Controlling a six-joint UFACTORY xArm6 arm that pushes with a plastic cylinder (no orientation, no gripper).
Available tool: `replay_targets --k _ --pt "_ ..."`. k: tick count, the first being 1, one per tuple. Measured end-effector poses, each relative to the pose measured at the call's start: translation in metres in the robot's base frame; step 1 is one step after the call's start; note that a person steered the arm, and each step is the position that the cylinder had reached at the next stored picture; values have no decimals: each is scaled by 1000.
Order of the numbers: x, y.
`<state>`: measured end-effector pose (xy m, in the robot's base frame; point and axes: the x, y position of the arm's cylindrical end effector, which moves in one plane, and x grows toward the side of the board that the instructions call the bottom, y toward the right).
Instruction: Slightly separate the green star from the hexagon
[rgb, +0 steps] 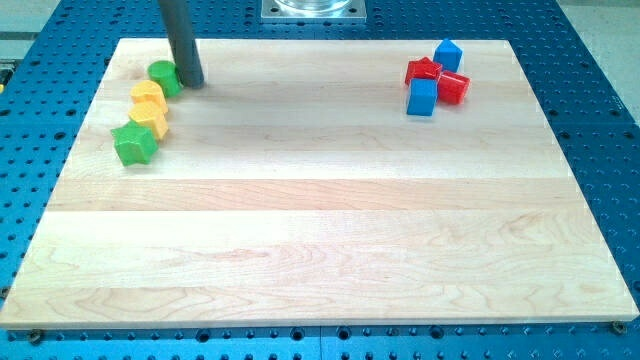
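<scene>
My tip (193, 82) touches the green round block (164, 77) at table (320, 230) top-left; green star (134, 144) touches yellow hexagon (149, 116); no fingers fitted.

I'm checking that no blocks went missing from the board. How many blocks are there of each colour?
Green: 2, a round block beside my tip and a star
Yellow: 2, the upper and the lower
Red: 2, one and another
Blue: 2, the upper and the lower
Total: 8 blocks
</scene>
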<state>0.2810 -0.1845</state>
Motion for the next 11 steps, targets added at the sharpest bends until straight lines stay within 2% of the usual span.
replay_targets --k 1,2,3,4,5,9,11 --pt "0 -10" --pt "40 29" --pt "88 20" --pt "100 29" --pt "115 13" --pt "116 -13" --pt "114 5"
